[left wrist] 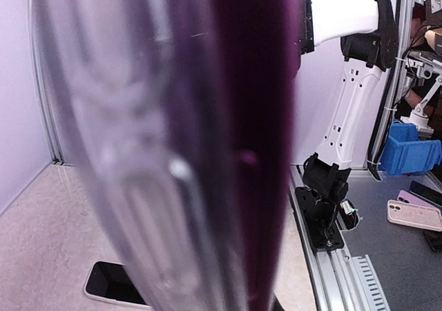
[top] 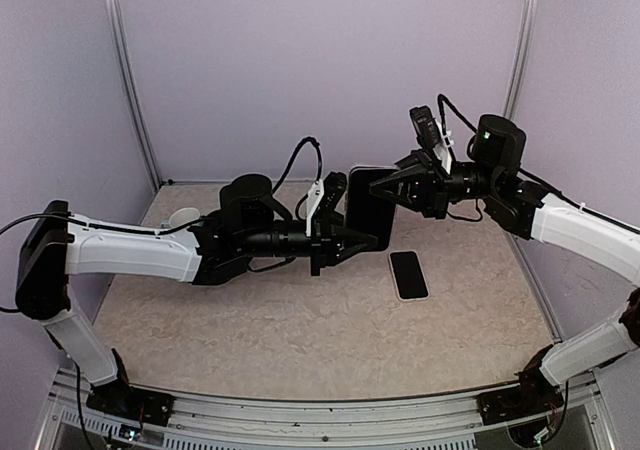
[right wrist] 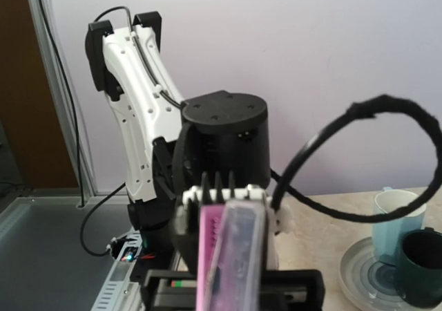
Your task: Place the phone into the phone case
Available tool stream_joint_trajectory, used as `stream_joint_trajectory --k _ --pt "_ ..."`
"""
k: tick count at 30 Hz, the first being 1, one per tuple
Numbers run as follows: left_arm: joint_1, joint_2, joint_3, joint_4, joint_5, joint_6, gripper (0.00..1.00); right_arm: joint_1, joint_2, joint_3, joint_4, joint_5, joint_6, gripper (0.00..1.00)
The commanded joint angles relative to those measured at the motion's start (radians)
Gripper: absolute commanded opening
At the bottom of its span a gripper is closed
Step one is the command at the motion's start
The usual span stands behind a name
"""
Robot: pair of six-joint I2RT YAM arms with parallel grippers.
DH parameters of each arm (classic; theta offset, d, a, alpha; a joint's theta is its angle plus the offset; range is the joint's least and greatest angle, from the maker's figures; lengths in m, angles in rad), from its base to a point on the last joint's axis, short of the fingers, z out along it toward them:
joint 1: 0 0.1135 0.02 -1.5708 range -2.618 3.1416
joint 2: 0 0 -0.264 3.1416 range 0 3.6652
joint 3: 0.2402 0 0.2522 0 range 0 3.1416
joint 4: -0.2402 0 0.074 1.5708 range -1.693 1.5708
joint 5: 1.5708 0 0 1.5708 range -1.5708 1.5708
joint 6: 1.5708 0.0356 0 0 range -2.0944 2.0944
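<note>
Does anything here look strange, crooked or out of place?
Nothing looks spilled or broken. Only the phone case is odd: held upright in mid-air by the left gripper and right gripper, together with the phone.

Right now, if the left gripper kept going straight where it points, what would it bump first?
The left gripper is touching the phone case, so that comes first. Right behind the case is the right gripper, I think.

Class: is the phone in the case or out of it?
Out. The left gripper and right gripper hold the phone and the case in the air.
</note>
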Motion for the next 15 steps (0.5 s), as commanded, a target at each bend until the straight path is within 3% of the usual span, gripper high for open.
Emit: stream_joint_trajectory --k 1,4,5,11,15 --pt "-0.011 -0.002 0.034 0.042 0.032 0.034 0.01 0.001 -0.041 -0.015 -0.004 -0.007 0.019 0.00" --pt "-0.013 -0.001 0.027 0.072 -0.015 0.017 0.53 0.001 -0.052 -0.031 0.032 -0.007 0.034 0.00" --pt "-0.013 -0.002 0.019 0.094 -0.032 -0.009 0.62 0.001 -0.051 -0.033 0.059 -0.017 0.050 0.00" --pt "0.010 -0.065 -0.035 0.183 -0.059 -0.031 0.67 0.001 -0.058 -0.011 -0.005 -0.054 -0.002 0.00" --pt "0.037 -0.118 -0.018 0.124 -0.014 -0.021 0.71 0.000 -0.065 0.001 -0.065 -0.062 -0.041 0.00"
